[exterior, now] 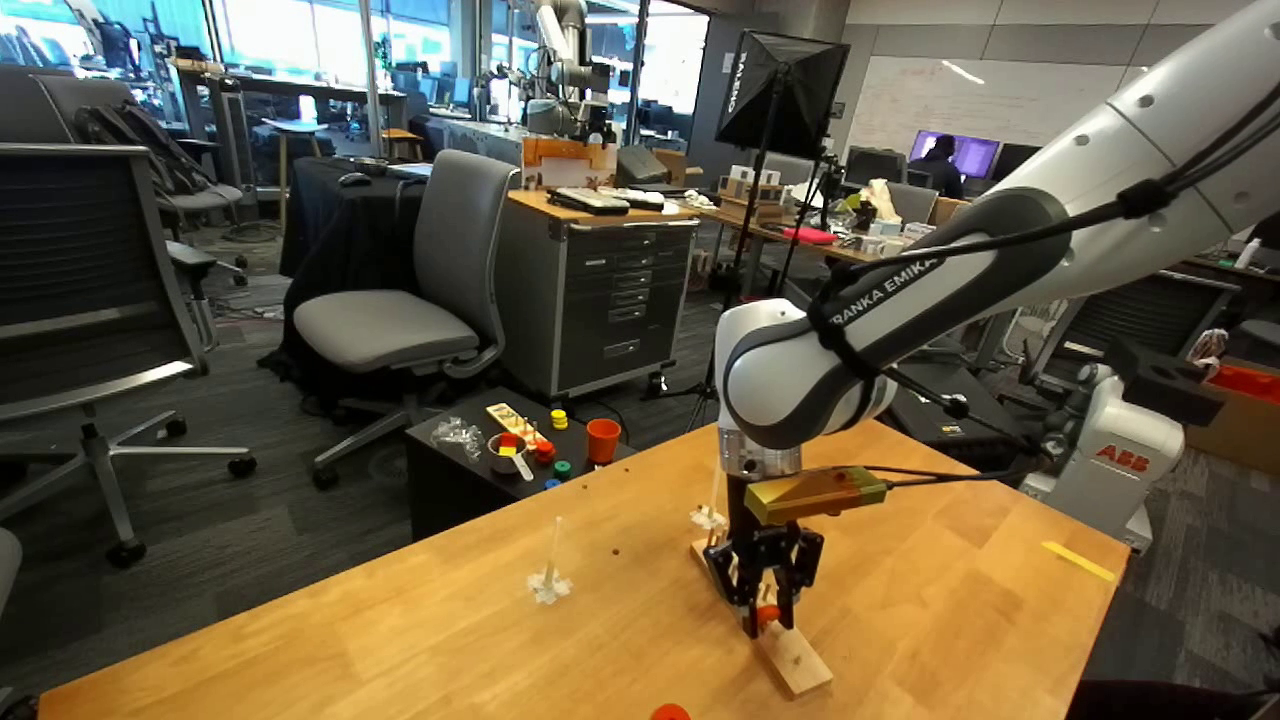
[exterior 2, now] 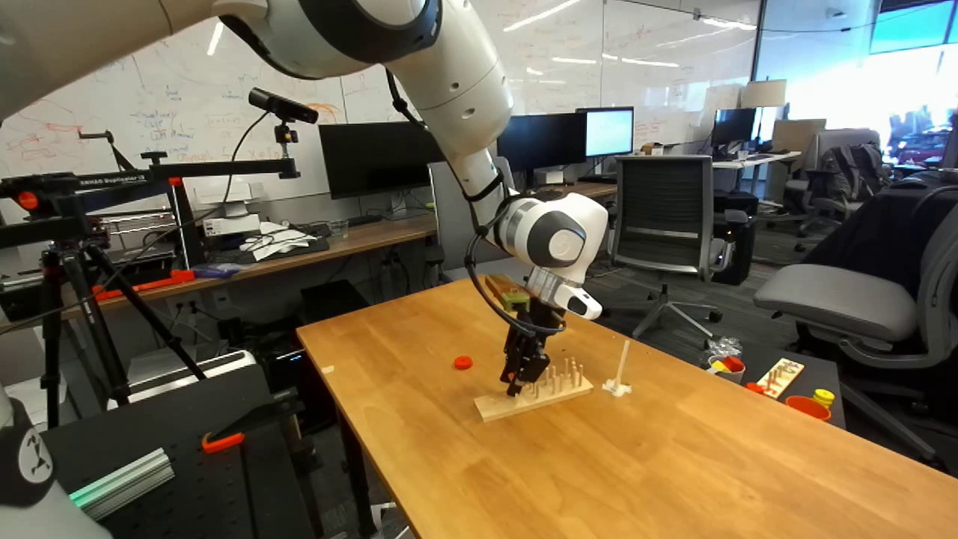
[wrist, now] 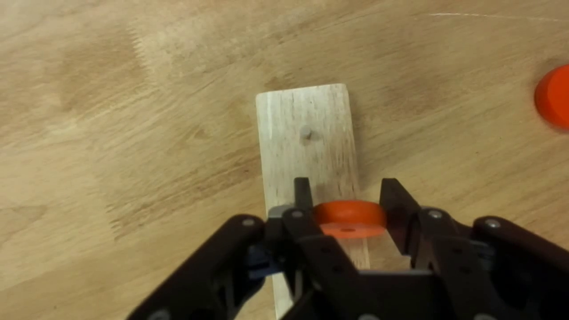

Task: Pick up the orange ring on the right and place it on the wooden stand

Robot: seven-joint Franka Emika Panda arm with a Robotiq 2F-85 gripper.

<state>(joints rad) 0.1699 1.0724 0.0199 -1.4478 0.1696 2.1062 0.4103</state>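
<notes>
Arm (exterior: 1015,212) wht/dk-gry | "FRANKA EMIKA" ltrg (exterior: 884,288) | blk cables (exterior: 1145,198) | gold wrist box (exterior: 812,496) | blk fingers (wrist: 398,215) w/ gry screws (wrist: 492,223)

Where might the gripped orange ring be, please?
In the wrist view, the orange ring is below and right of centre, held in the pincer, over the wooden stand.

ring (wrist: 349,218) in claw (wrist: 346,203), over stand (wrist: 306,106) on table (wrist: 178,133), disc (wrist: 556,98) near stand
</notes>
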